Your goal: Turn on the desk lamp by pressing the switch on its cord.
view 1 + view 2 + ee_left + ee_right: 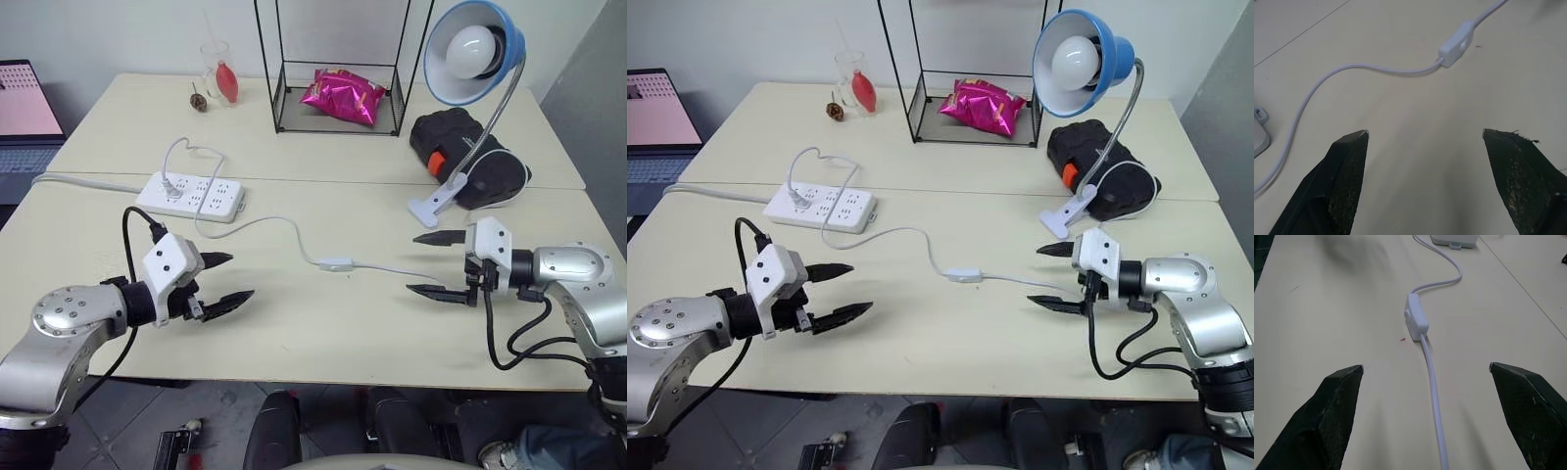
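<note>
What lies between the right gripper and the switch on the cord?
Only bare table and the white cord, running from the switch between the open fingers of the right gripper, as the right wrist view shows.

1. The blue dome-shaded desk lamp with its round white bulb, unlit, stands on a bent silver gooseneck; its white clip base rests on the table just beside a black bag.
2. The small white oblong inline switch lies flat on the table, well apart from the bag, nearer the table's front edge.
3. The thin white cord runs through the switch, one end curving away from the bag, the other heading back towards it.
</note>
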